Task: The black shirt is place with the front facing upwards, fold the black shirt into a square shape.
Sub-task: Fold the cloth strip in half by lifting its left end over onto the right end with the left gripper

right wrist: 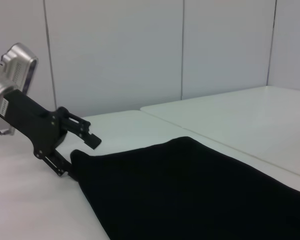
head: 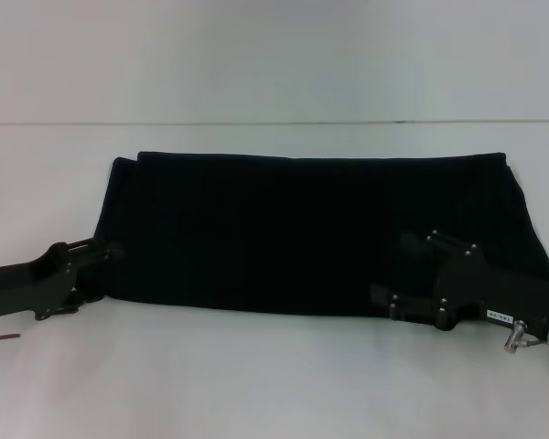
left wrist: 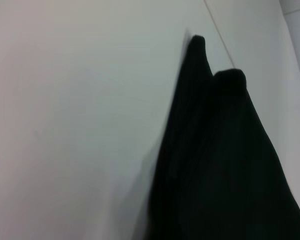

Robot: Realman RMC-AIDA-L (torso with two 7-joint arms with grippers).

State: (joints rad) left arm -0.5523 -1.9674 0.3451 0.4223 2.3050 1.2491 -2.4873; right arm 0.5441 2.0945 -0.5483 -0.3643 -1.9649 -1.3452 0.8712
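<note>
Black shirt (head: pixel 302 229) lies as a long band; left gripper (head: pixel 105 251) open at its end, right gripper (head: pixel 412 274) jaws open, so next comes the crosswise fold

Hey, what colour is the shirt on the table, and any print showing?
Plain black shirt, no print visible; the head view shows it best.
</note>
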